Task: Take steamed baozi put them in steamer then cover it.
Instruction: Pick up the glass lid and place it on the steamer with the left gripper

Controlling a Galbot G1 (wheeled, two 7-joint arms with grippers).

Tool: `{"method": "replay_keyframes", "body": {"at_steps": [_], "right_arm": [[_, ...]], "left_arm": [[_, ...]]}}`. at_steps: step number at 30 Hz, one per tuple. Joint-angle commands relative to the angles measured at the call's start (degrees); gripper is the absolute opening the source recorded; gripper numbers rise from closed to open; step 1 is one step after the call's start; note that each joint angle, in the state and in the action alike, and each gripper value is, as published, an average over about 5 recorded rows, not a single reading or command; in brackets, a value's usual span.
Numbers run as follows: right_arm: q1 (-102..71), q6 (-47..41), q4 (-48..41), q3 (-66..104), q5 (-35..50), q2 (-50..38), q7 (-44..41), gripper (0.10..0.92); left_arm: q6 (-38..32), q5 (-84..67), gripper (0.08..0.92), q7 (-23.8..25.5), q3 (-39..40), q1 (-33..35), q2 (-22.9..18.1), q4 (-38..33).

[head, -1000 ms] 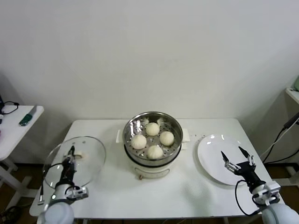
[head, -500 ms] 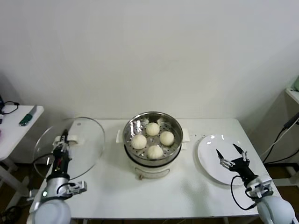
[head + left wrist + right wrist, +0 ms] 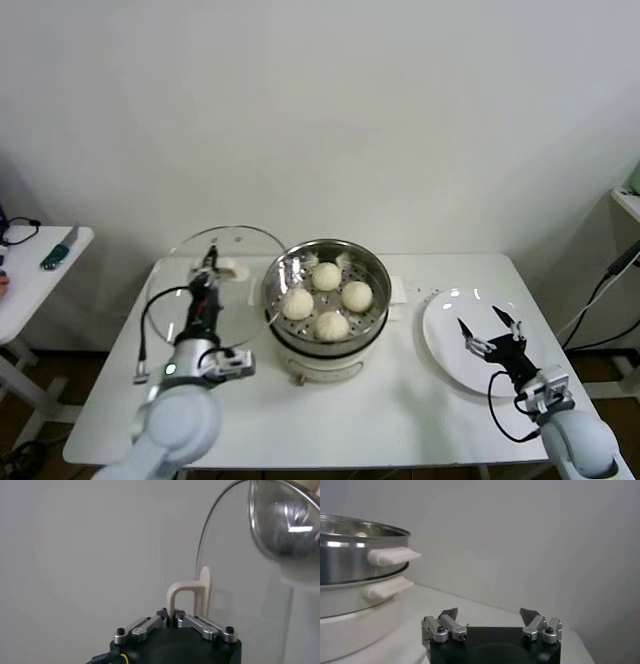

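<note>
Having swung nearer the steamer (image 3: 326,300), left gripper (image 3: 207,268) jaws clamp the cover (image 3: 240,250); right gripper (image 3: 491,328) jaws wide

Four cream-white baozi (image 3: 327,297) are seen on the perforated steel floor of the shiny steamer (image 3: 326,262); its base and side handles are white. The cover (image 3: 232,260) is clear glass, metal-rimmed, with a cream-white handle (image 3: 191,597). The plate (image 3: 446,343) is plain white, as is the worktop (image 3: 400,415). Both grippers are black with silver links.
</note>
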Motion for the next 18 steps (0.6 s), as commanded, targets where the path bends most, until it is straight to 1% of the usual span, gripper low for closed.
{"method": "replay_keyframes", "body": {"at_steps": [1,6,11,15,18], "right_arm": [[0.6,0.2,-1.3,0.5,-0.5,-0.1,0.0,0.823],[-0.4,0.6,-1.2,1.6,-0.6,0.1,-0.1,0.823],[-1.8,0.8,-0.9,3.1,-0.7,0.4,-0.3,0.823],[-2.9,1.0,-0.7,4.2,-0.9,0.7,-0.4,0.823],[-3.1,1.2,-0.8,4.6,-1.0,0.8,-0.4,0.823]], "left_arm": [[5.1,9.6,0.149,11.5,16.8,-14.3,-10.4,6.8],[5.1,11.8,0.149,11.1,17.2,-14.3,-16.1,10.5],[5.1,11.8,0.149,7.5,17.7,-14.8,-19.4,13.8],[5.1,12.1,0.149,6.9,18.3,-14.8,-22.4,16.1],[5.1,12.8,0.149,6.9,19.0,-15.2,-23.7,18.0]]}}
